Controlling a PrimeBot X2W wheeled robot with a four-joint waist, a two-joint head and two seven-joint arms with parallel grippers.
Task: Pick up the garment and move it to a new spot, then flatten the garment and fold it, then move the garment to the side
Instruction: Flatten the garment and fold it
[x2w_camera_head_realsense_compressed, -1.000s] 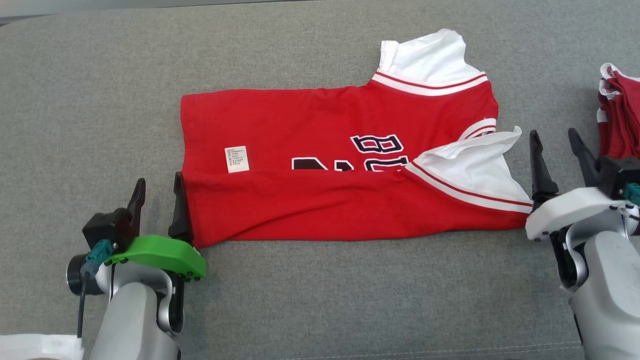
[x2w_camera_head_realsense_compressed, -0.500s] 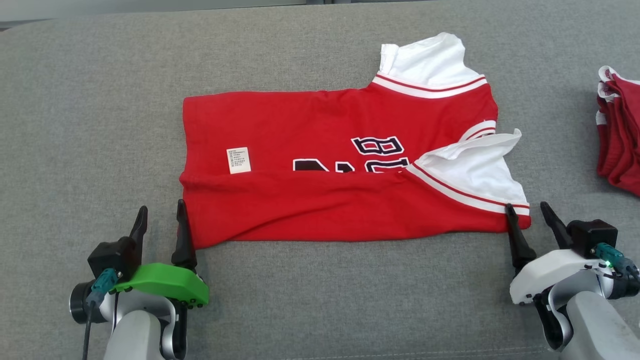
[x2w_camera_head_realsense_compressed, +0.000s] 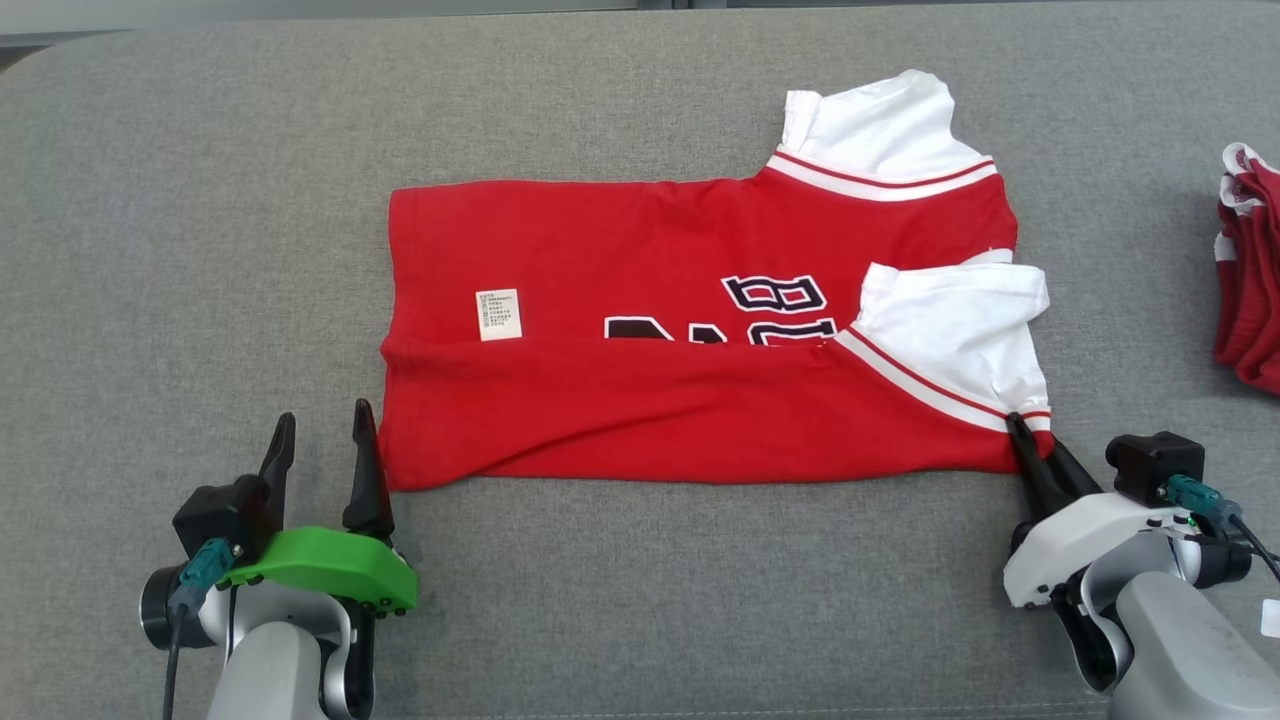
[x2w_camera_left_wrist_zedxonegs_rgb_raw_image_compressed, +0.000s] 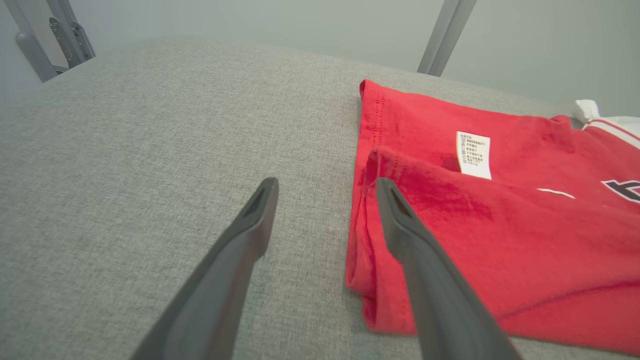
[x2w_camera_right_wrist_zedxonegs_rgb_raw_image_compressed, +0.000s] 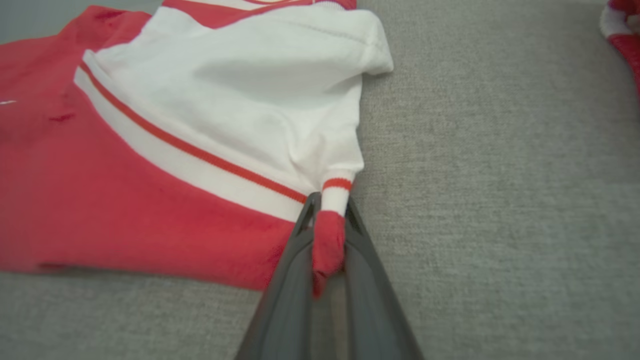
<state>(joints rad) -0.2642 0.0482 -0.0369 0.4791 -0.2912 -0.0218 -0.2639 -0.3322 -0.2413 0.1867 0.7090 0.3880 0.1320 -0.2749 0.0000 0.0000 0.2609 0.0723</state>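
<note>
Grey woven fabric covers the counter (x2w_camera_head_realsense_compressed: 200, 250), and you have wide bare stretches of it down the left of the head view, along the top beyond the garment, and in the strip at the bottom between the two hands. Its far edge runs along the top of the frame, rounding off at the upper left.

The garment (x2w_camera_head_realsense_compressed: 650, 420), a red jersey, lies at centre frame with its near long edge folded over, a white label (x2w_camera_head_realsense_compressed: 498, 315) showing just above the fold. Your left hand (x2w_camera_head_realsense_compressed: 325, 412), at the lower left, is spread open, one finger just beside the garment's lower left corner; contact there cannot be told. Your right hand (x2w_camera_head_realsense_compressed: 1032, 440), at the lower right, is pinched closed on the garment's lower right corner, below the white sleeve (x2w_camera_head_realsense_compressed: 950, 320).

A red-and-white pile of clothes (x2w_camera_head_realsense_compressed: 1245, 280) sits at the right edge, well apart from the garment, limiting your room on that side.
</note>
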